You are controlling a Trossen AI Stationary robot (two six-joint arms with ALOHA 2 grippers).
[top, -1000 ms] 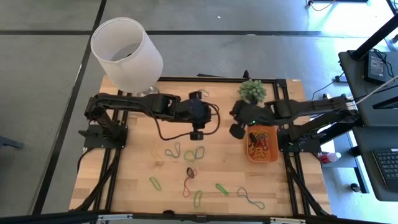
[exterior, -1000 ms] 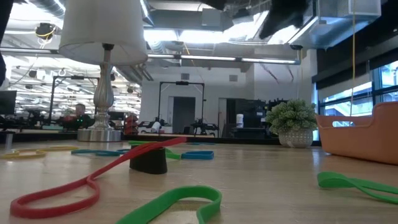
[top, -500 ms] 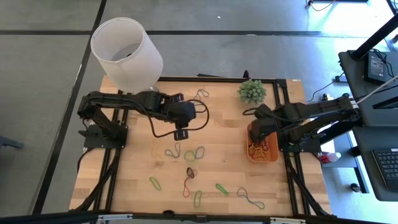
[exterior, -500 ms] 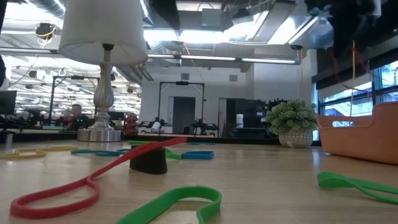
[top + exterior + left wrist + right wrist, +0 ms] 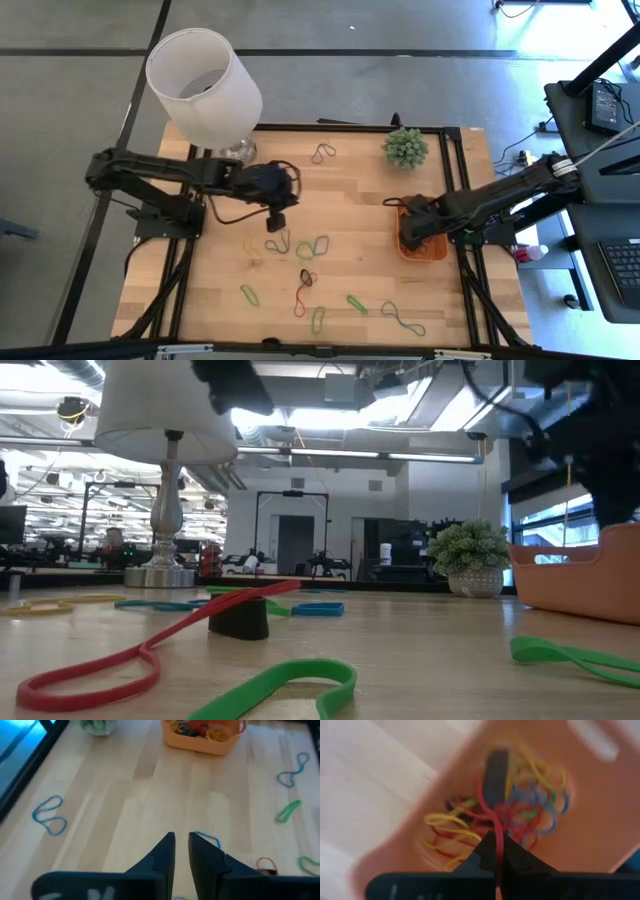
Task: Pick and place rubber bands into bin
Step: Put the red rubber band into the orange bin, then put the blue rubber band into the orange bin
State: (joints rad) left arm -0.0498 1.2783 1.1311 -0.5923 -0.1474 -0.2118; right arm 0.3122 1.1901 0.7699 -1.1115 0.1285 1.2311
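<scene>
The orange bin point(image 5: 404, 246) stands at the table's right and holds a tangle of yellow, red and blue rubber bands point(image 5: 530, 800). My right gripper point(image 5: 414, 228) points down into it, shut on a red band. Several loose rubber bands lie mid-table, among them a green one point(image 5: 305, 250), a dark red one point(image 5: 307, 277) and a blue one point(image 5: 402, 320). My left gripper point(image 5: 181, 840) hovers above the wood left of centre, just beyond a blue band point(image 5: 207, 839). A narrow gap with nothing in it shows between its fingers. My right gripper pinches a red rubber band point(image 5: 493, 822) between its two fingertips, coming from above and pointing down. The band runs from the fingers down into the pile in the bin point(image 5: 600, 820). Which part of the loop is pinched is hidden by the fingers.
A lamp with a white shade point(image 5: 205, 85) stands at the far left corner. A small potted plant point(image 5: 405, 147) sits beyond the bin. One band point(image 5: 321, 153) lies alone near the far edge. Bare wood shows between the mid-table bands and the bin.
My right gripper has gone toward the table's right edge, from beside the bin to over it, and has sunk down into it while turning about. My left gripper has drawn back toward the table's left edge and come lower, nearer the bands at mid-table.
</scene>
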